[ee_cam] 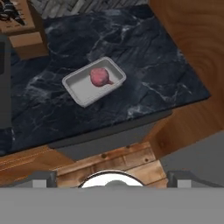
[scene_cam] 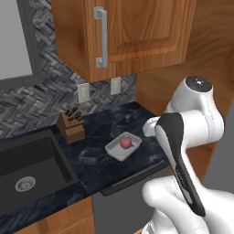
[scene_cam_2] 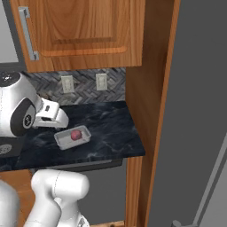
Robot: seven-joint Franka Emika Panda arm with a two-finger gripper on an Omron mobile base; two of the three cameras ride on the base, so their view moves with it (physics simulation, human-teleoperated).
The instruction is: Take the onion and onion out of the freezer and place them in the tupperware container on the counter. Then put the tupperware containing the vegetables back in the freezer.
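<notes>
One onion (ee_cam: pixel 100 77) down in the tupperware container (ee_cam: pixel 75 89) on the dark counter (ee_cam: pixel 144 57), resting toward one end with the other end bare — second onion to fetch from the freezer, judging by the task. Gripper (scene_cam_2: pixel 49 116) empty with jaws spread wide, raised in front of the counter, well back from the tray. Best done by swinging clear of the tray's rim and the knife block (scene_cam: pixel 71 124), then setting the next onion into the vacant end — not on top of the first.
</notes>
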